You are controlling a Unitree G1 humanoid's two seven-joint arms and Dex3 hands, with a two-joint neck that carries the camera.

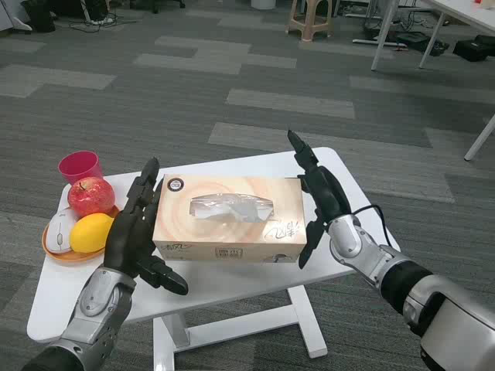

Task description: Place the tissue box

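Tissue box [229,219] on the white table [340,182], long axis running left-right; left hand [135,232] flat against its left end, right hand [319,197] at its right end; squeezed between both palms, fingers extended; both equally close

Tissue box [229,218]: both short ends hidden behind the palms, so can't tell if left hand [133,232] at 9 o'clock or right hand [319,197] at 3 o'clock actually press it or stand just off. Print on box front too small to read.

Orange plate [56,253] at 9 o'clock: mostly covered by apple [90,195], lemon [91,233] and a white obj [59,233], possibly a mouse. Pink cup [80,166]: base hidden behind apple.

Both forearms cut off by bottom edge. Stool [310,17] at 12 o'clock cropped by top edge.
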